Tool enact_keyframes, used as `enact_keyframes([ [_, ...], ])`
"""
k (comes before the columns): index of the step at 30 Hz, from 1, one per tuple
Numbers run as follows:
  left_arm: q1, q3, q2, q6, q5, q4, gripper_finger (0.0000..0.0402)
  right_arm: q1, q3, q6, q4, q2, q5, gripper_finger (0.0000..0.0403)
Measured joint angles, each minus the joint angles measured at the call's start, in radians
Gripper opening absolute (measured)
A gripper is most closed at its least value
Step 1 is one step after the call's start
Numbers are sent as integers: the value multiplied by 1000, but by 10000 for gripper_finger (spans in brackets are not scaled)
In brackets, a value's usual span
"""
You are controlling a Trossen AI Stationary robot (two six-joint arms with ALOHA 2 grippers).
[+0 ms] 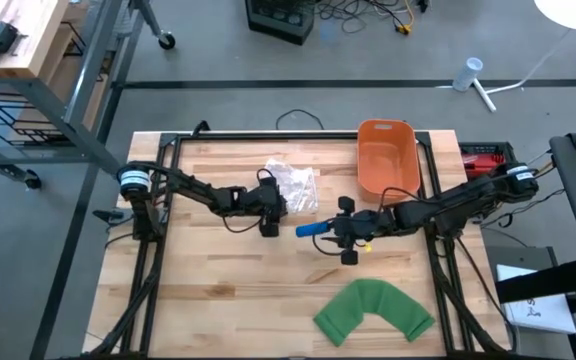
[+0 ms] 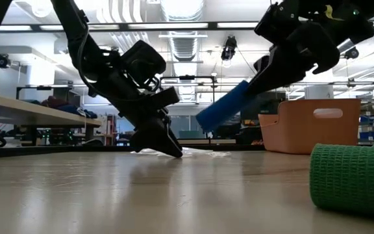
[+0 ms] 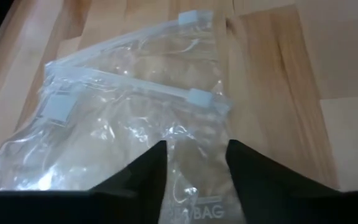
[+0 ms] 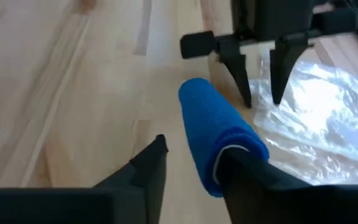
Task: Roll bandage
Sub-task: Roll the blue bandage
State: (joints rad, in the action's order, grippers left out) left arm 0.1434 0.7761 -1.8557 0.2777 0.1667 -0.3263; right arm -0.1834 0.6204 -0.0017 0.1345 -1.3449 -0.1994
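Observation:
A rolled blue bandage sticks out of my right gripper above the table's middle, tilted down toward the left in the low view. The gripper's fingers stand open, one of them in the roll's end and the other apart from it. My left gripper is open and points down at the near edge of two clear zip bags that lie flat on the table. A green bandage, bent in an arc, lies near the front edge. My right gripper has the tip of one finger inside the blue roll's near end; the other finger stands apart from it. The fingers run along the roll, slanting down. The roll is clear of the table, its free end lowest. My left gripper's fingertips stand at the clear bag's edge, coming from above at a slant. One tip is beside the bag and one over it. I cannot tell whether they touch it.
An orange bin stands at the far right of the table, behind my right arm. The green bandage fills the near right in the low view. Bare wood lies at the near left.

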Motion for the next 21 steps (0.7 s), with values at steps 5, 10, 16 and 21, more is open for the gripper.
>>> enact_keyframes([
  [5, 1, 1, -1, -3, 1, 9, 67, -2, 72, 10, -174, 0, 24, 172],
  [10, 2, 1, 3, -7, 6, 16, 8, -5, 183, 89, -418, 0, 25, 208],
  [16, 1, 29, 38, -10, 10, 122, 3, -19, 227, 98, -431, 0, 28, 251],
  [21, -7, 48, 136, -27, 33, 207, 1, -28, 206, 114, -310, 0, 27, 284],
])
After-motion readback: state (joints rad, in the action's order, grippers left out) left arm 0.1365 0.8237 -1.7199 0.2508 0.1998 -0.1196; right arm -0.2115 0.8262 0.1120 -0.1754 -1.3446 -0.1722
